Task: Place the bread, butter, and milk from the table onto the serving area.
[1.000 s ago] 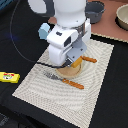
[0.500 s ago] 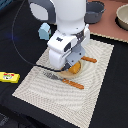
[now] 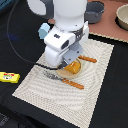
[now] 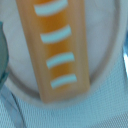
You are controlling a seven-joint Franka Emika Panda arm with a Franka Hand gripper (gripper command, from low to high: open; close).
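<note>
The bread (image 3: pixel 74 66), a golden-orange loaf with pale score lines, lies on the round tan plate (image 3: pixel 64 73) of the serving area (image 3: pixel 95 85). It fills the wrist view (image 4: pixel 56 47), with the plate (image 4: pixel 107 55) under it. My gripper (image 3: pixel 70 61) hangs just over the loaf, and its jaws seem to stand apart from the loaf's sides. The butter (image 3: pixel 9 76) lies on the dark table at the exterior view's left. The milk (image 3: pixel 44 29) stands behind my arm, partly hidden.
An orange-handled fork (image 3: pixel 64 80) and knife (image 3: pixel 88 59) lie on either side of the plate. Grey pots (image 3: pixel 95 11) stand on a pinkish-brown board (image 3: pixel 111 27) at the back right. A black cable runs along the mat's left side.
My hand has shifted slightly over the plate. The loaf has been released from my gripper onto the plate.
</note>
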